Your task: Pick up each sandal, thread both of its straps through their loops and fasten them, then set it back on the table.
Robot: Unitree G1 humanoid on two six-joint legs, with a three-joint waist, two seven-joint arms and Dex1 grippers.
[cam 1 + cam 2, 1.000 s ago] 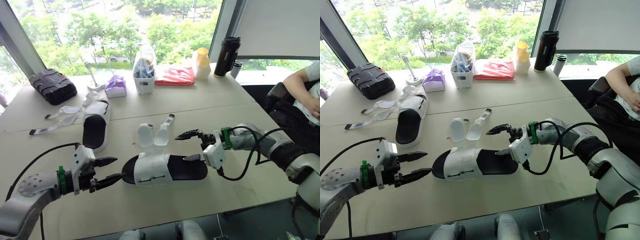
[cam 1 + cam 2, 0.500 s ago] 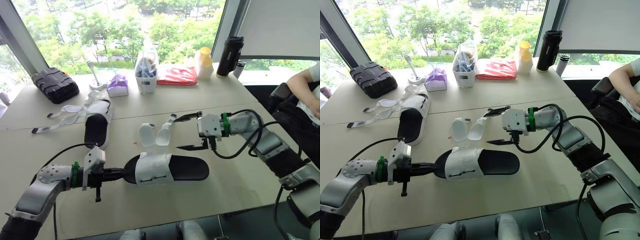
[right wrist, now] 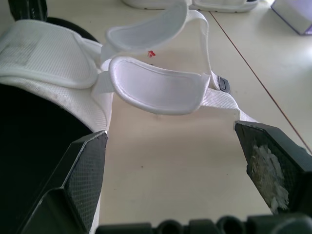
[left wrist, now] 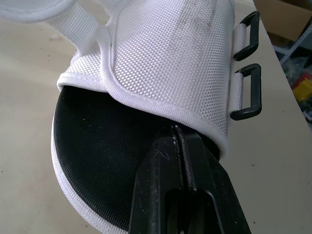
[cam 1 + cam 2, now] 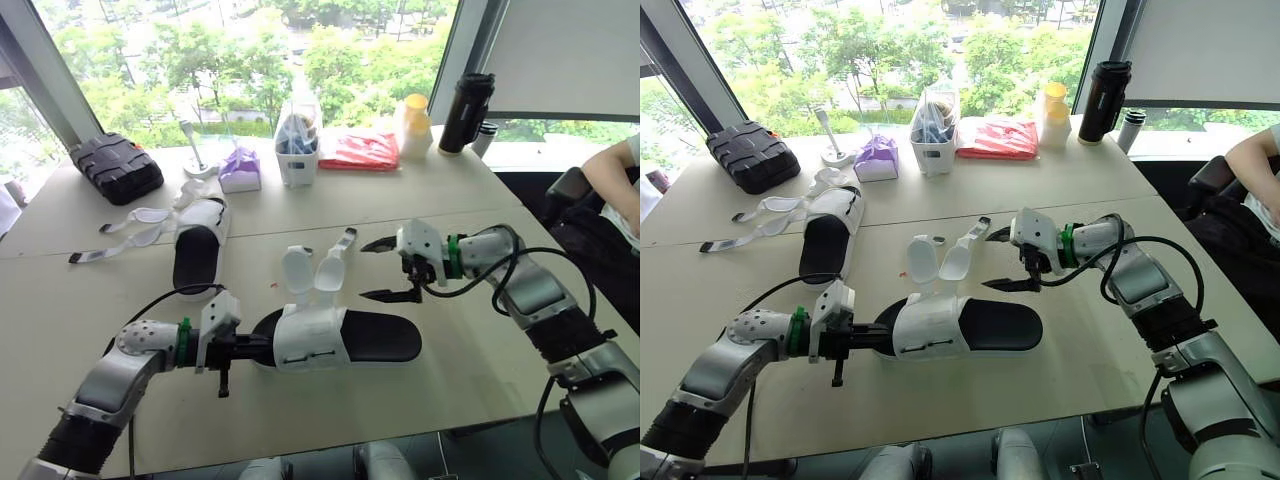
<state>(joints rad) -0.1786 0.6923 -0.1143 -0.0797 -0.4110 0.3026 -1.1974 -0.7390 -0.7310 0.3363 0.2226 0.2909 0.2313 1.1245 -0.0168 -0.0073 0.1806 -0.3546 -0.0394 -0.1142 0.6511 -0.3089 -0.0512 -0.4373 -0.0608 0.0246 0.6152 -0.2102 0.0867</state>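
Pinning near sandal [image 5: 340, 338] mid-bench: left gripper [image 5: 258, 343] jaws closed, empty, tips tucked into the toe. Right gripper [image 5: 372, 270] jaws wide, empty, at 2 o'clock of the upper. It should pinch the long strap [image 5: 338, 250] tip squarely, then feed the loops [image 4: 246, 92].

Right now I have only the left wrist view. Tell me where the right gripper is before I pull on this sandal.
Observer: The right gripper is open, beside the near sandal on its window side, close to the black-tipped strap tail.
Operator: Report the straps.
Observer: Both padded straps stand up from the upper, not threaded through the loops.
Operator: Locate the other sandal.
Observer: The second sandal lies on the table toward the window, to your left, loose white straps spread beside it.
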